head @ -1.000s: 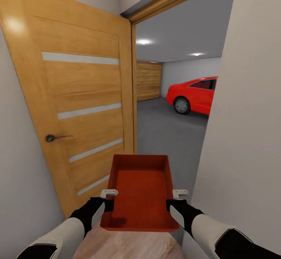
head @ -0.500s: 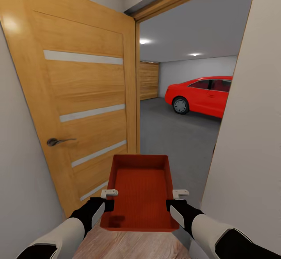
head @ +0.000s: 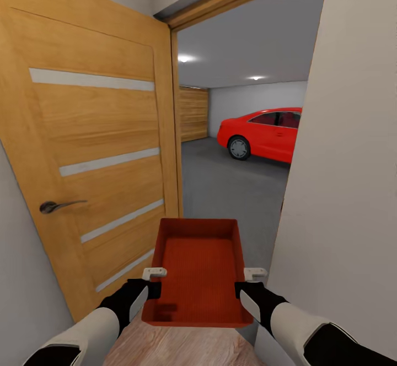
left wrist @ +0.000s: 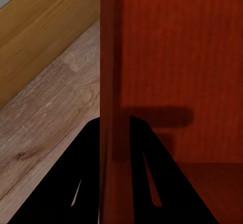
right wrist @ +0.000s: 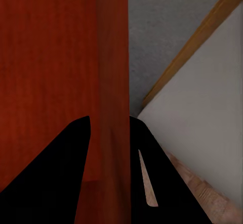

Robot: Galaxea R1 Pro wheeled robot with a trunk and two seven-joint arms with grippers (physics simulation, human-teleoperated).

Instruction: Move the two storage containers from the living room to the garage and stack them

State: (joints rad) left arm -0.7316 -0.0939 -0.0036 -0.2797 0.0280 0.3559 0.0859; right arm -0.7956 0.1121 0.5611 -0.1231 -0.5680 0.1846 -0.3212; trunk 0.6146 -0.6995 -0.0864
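I hold one orange-red storage container [head: 198, 269] level in front of me, open top up and empty. My left gripper [head: 154, 273] is shut on its left wall, my right gripper [head: 255, 273] shut on its right wall. In the left wrist view the thin wall [left wrist: 110, 107] runs between the two black fingers [left wrist: 76, 183]; the right wrist view shows the other wall [right wrist: 112, 107] clamped the same way. Through the doorway ahead lies the garage with its grey concrete floor [head: 231, 189]. Under me is light wood-plank flooring [head: 182, 349].
An open wooden door [head: 94, 151] with a metal handle [head: 55, 206] stands close on my left. A white wall [head: 347, 178] bounds the doorway on my right. Inside the garage a red car [head: 262, 133] is parked at the far right, beside a wooden garage door [head: 193, 113].
The whole view has shifted: door and doorway have slid leftward in the picture and the right wall covers more of the car. Both grippers keep the same hold on the container.
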